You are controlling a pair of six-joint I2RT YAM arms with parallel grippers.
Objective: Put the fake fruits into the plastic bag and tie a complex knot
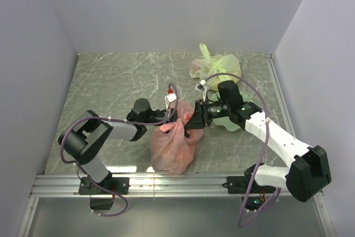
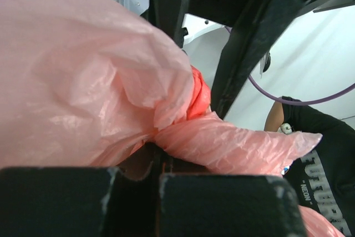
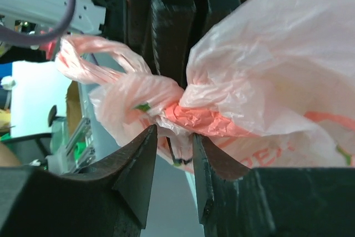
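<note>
The pink plastic bag (image 1: 173, 147) sits bulging near the front edge between my arms, its neck twisted upward. The fake fruits are hidden inside it. My left gripper (image 1: 168, 117) is shut on a twisted strip of the bag (image 2: 233, 145) at the neck; the jaws meet around the plastic in the left wrist view (image 2: 158, 162). My right gripper (image 1: 194, 119) faces it from the right. In its own view (image 3: 173, 137) the jaws stand narrowly apart, with the knotted neck (image 3: 205, 117) at their tips and a loop handle (image 3: 100, 62) beyond.
A pale green-yellow knotted bag (image 1: 215, 66) lies at the back right. A pale green plate (image 1: 232, 124) shows under my right arm. Grey walls close in the left, back and right; a metal rail (image 1: 166, 184) runs along the front.
</note>
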